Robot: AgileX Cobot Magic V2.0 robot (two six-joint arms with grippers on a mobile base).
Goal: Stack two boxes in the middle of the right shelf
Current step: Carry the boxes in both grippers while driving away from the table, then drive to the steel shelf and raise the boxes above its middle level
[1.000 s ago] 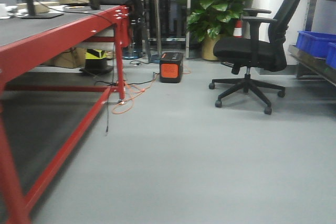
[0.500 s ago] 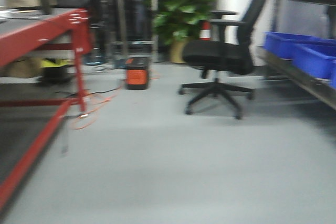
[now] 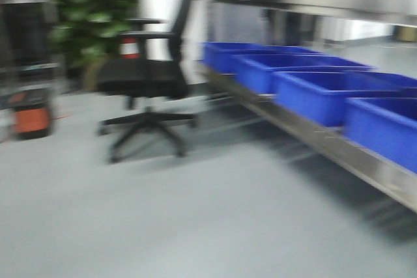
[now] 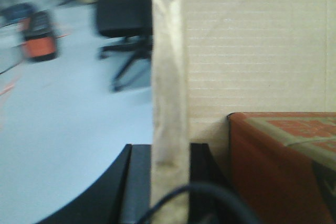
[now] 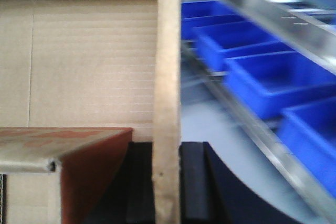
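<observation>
The left pincer grips an upright wall of the large cardboard box. Its black fingers press either side of the thin corrugated edge, and the jaws are closed down to the board's thickness. The right pincer clamps the opposite wall of the same box in the same way, with one finger on each side of the edge. The box's pale face spans the space between the two arms.

A darker taped box lies against that face, low and just inside the left pincer's grip. It is also seen from the right wrist. What it rests on cannot be told.

The steel shelf stands to the robot's right, apart from both boxes, and its bright lip runs past the right wrist. A row of blue bins fills its lower level. The front view is blurred, showing a black office chair on the grey floor.
</observation>
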